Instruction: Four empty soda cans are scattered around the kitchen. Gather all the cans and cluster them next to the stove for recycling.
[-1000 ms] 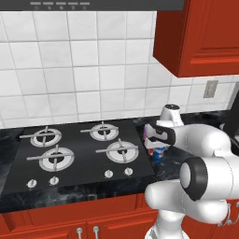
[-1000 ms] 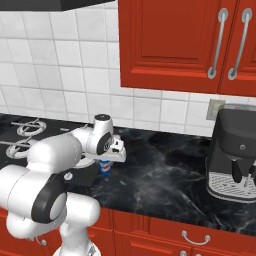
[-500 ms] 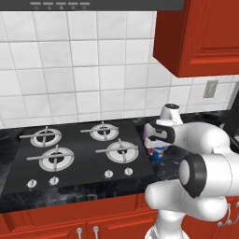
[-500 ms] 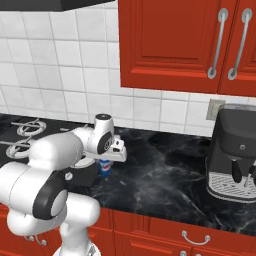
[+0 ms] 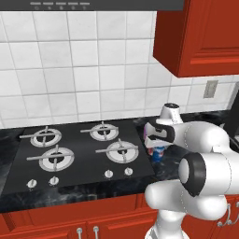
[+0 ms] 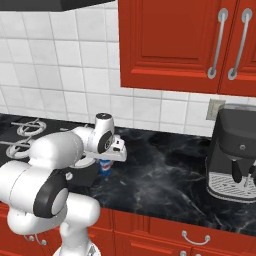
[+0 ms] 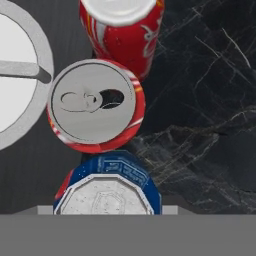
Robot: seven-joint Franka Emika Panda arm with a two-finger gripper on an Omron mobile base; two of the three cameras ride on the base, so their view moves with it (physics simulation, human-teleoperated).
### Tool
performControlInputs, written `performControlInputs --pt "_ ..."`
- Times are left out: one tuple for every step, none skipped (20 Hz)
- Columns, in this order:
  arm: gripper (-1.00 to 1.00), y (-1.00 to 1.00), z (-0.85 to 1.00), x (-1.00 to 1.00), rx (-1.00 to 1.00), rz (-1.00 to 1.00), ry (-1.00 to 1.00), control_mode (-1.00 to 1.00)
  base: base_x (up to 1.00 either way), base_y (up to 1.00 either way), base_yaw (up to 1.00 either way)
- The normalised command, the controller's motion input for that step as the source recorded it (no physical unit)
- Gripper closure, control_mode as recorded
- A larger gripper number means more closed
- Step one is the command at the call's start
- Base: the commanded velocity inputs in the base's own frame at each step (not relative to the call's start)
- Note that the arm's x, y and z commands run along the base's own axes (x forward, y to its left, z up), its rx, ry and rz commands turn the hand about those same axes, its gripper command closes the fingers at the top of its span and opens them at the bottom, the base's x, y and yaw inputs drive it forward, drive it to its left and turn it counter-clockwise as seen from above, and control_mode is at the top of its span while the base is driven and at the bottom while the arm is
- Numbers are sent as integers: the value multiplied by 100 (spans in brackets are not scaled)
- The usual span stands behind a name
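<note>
two red cans with silver tops. a blue can. black marbled countertop, black stove.

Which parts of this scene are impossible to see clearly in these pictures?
- End effector: the white hand covers its fingers in both base views, so whether it grips the blue can is unclear.
- Blue can: its lower body is cut off at the bottom of the hand view.
- Far red can: its top is cut off by the hand view's upper edge.
- Near red can: seen from above, so its label is hidden.
</note>
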Motion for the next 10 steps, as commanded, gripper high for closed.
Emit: performControlInputs --pt "100 0 0 0 0 0 0 -100 0 0 0" --pt "-100 0 0 0 0 0 0 -100 0 0 0" --pt "-100 0 0 0 0 0 0 -100 0 0 0" --pt "-100 0 0 0 0 0 0 -100 0 0 0" --pt "-100 0 0 0 0 0 0 -100 0 0 0" --pt "-100 0 0 0 0 0 0 -100 0 0 0" --pt "-100 0 0 0 0 0 0 -100 0 0 0" --pt "-100 0 0 0 0 0 0 -100 0 0 0" --pt "-100 0 0 0 0 0 0 -100 0 0 0" --pt "-100 0 0 0 0 0 0 -100 0 0 0"
